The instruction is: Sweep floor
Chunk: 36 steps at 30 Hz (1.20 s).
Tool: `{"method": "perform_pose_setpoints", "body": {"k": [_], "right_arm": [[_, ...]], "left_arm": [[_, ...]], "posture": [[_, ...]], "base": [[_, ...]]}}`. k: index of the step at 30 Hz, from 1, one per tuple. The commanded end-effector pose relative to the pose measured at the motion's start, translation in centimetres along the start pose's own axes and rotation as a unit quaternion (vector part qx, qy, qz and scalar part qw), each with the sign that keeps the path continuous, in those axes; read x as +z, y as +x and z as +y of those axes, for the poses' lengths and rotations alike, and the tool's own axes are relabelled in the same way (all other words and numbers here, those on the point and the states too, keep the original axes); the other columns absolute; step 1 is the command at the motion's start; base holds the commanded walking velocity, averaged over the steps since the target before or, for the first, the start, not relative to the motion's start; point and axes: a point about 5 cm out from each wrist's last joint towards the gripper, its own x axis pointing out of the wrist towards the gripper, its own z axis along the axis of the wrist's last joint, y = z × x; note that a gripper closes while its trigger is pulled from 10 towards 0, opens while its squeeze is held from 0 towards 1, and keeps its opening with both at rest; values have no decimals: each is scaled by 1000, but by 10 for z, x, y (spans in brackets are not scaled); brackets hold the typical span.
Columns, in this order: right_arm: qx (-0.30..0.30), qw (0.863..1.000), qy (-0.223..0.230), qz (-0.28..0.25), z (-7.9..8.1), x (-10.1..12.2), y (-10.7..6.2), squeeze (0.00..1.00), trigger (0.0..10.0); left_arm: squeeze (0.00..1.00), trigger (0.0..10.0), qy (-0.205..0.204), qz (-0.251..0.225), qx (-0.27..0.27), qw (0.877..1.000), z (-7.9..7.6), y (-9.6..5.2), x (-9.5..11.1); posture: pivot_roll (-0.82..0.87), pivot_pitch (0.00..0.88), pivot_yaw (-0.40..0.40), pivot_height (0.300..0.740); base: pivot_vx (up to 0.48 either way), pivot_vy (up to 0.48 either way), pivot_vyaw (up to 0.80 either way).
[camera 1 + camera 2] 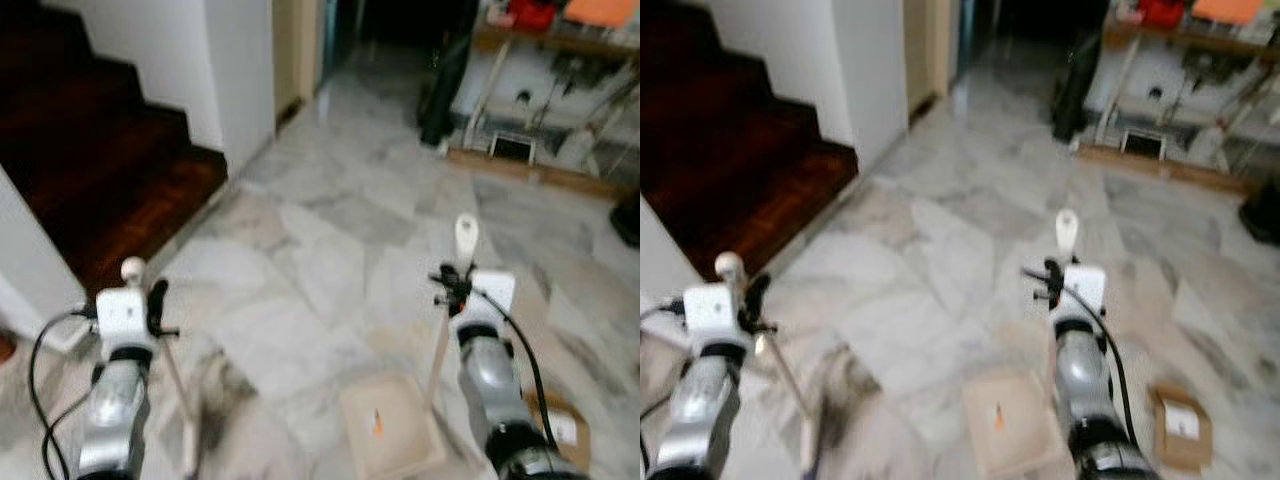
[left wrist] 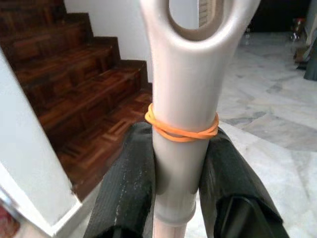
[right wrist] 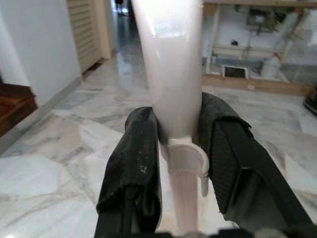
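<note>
Marble floor [image 1: 330, 240] in grey and white slabs is stretching ahead toward a dark doorway, with a dark wooden staircase [image 1: 110, 170] rising on the robot's left beside a white wall [image 1: 235, 70]. Both silver arms are reaching forward and down, side by side and well apart. The left tool [image 2: 181, 168] is pinching the pale broom handle [image 2: 183, 99] between its two black fingers [image 2: 129, 183], just below an orange rubber band [image 2: 181, 130] wrapped round the handle. From that grip the broom's shaft is slanting down to bristles [image 1: 200, 420] on the floor, though motion blur is smearing their outline. The right tool [image 3: 178, 144] is pressing its fingers [image 3: 136, 158] onto the whitish dustpan handle [image 3: 171, 69], holding it upright. The dustpan [image 1: 390, 425] itself is sitting flat on the floor beside the right arm, with a small orange speck in it. A small cardboard box [image 1: 1180, 425] is lying to the right. Cluttered shelving [image 1: 560, 90] at the far right is too blurred to read.
</note>
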Motion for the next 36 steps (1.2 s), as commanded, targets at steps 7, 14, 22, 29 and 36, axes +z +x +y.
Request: {"method": "perform_pose_setpoints", "body": {"k": [7,14,22,29,36], "right_arm": [[-10,1000,4,-12,-5,5,2,0,10000],[-8,1000,5,-11,-4,4,1,0,10000],[-7,1000,2,-10,-3,4,1,0,10000],[-5,1000,3,-10,-1,3,1,0,10000],[-6,1000,4,-10,-1,3,1,0,10000]], "left_arm": [[0,10000,-12,-8,-19,1000,-12,3,3],[0,10000,-12,-7,-21,1000,-12,4,4],[0,10000,-12,-7,-21,1000,-12,4,4],[0,10000,-11,-6,-20,1000,-13,2,3],[0,10000,-11,-5,-17,1000,-11,2,3]], "posture": [[52,0,-14,740],[54,0,-13,740],[56,0,-14,740],[61,0,-14,740],[61,0,-13,740]], "base": [[392,0,0],[391,0,0],[388,0,0],[388,0,0],[387,0,0]]}}
